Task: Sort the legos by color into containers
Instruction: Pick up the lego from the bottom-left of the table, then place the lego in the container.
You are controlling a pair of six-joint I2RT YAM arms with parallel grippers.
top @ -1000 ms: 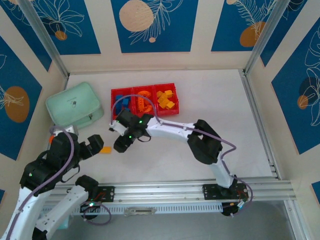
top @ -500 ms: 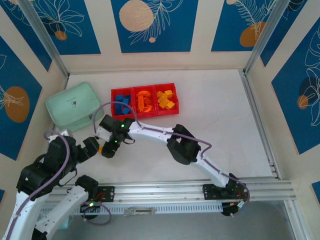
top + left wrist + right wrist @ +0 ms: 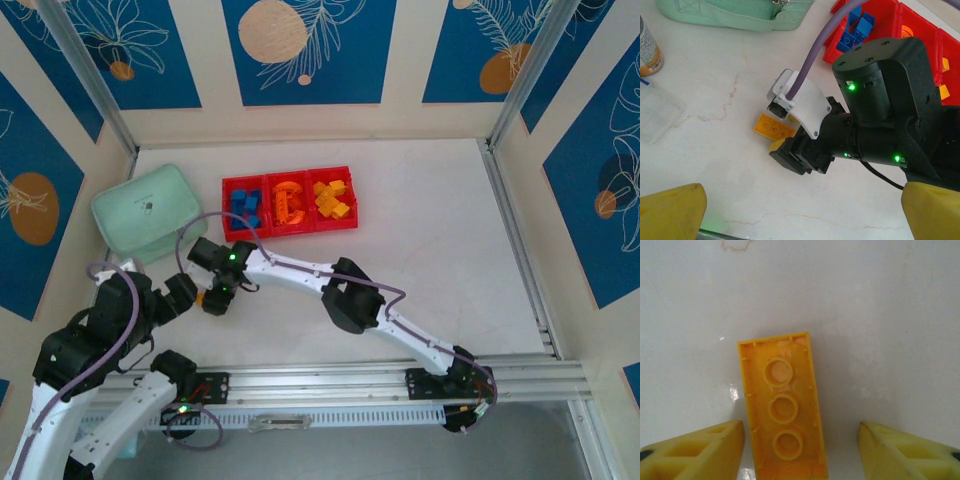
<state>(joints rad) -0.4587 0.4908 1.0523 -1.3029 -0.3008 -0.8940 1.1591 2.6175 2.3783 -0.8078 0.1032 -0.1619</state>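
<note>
White tabletop — yellow lego, underside up

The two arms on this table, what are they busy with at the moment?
They are sorting toy bricks by color into a red tray, which already holds blue bricks, orange bricks and yellow bricks in separate compartments. The right gripper is low over a loose yellow brick lying underside up on the table, its open fingers on either side, not yet closed. The left gripper hovers open nearby, holding nothing.
</note>
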